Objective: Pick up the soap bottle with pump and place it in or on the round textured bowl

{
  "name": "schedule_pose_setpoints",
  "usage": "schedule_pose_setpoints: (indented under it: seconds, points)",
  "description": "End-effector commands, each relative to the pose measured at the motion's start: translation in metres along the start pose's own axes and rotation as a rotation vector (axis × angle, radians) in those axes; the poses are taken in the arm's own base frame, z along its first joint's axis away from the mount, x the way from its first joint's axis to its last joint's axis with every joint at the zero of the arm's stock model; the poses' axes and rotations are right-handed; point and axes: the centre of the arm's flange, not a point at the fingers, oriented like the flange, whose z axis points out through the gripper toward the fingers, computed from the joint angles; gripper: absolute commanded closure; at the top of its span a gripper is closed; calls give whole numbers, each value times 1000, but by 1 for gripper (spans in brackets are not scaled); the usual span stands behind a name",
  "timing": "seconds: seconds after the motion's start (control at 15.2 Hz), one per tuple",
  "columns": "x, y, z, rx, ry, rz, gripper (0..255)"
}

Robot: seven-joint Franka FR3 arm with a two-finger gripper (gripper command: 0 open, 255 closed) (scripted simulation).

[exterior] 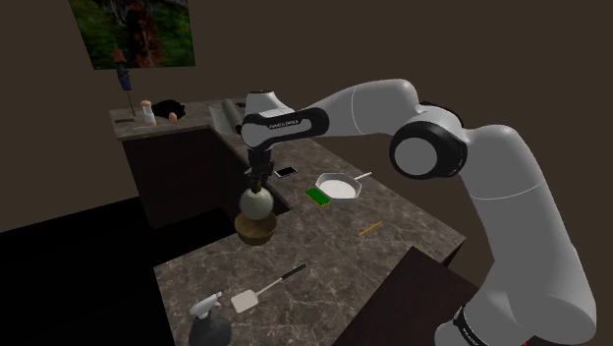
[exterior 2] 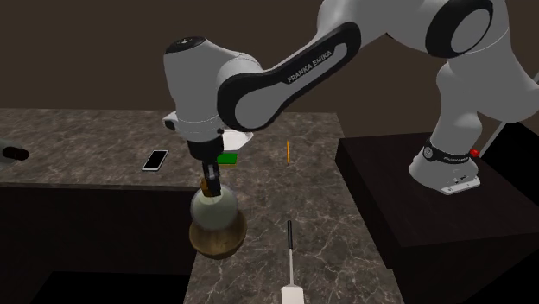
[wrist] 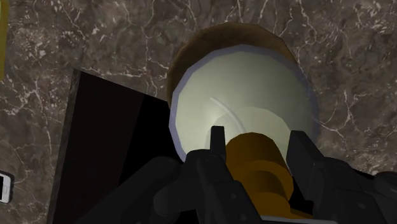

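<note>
The soap bottle [exterior: 254,201] has a round pale body and a brown pump neck [wrist: 256,158]. It is held upright just above the brown round bowl [exterior: 254,230] at the counter's edge. My gripper [exterior: 257,179] comes straight down on it and is shut on the pump neck. In the second exterior view the bottle [exterior 2: 213,210] hangs over the bowl [exterior 2: 218,237] under the gripper [exterior 2: 209,178]. From the wrist, both black fingers [wrist: 217,145] clasp the brown neck, with the pale body [wrist: 238,89] below them and the bowl's rim [wrist: 216,35] showing around it.
On the dark marble counter [exterior: 393,236] lie a white spatula [exterior: 260,290], a spray bottle [exterior: 208,313], a green sponge [exterior: 317,196], a white pan [exterior: 339,185], a pencil [exterior: 369,228] and a phone [exterior: 286,171]. A dark recess [wrist: 102,146] opens beside the bowl.
</note>
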Motion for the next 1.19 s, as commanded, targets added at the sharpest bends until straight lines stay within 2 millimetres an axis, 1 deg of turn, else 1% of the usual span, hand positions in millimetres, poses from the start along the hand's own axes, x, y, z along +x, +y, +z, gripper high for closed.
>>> schedule_pose_setpoints:
  seconds: [0.0, 0.4, 0.92, 0.99, 1.12]
  points:
    - [0, 0, 10, 0, 1, 0, 255]
    - [0, 1, 41, 0, 1, 0, 255]
    - [0, 1, 41, 0, 1, 0, 255]
    - [0, 1, 41, 0, 1, 0, 0]
    - [0, 1, 41, 0, 1, 0, 0]
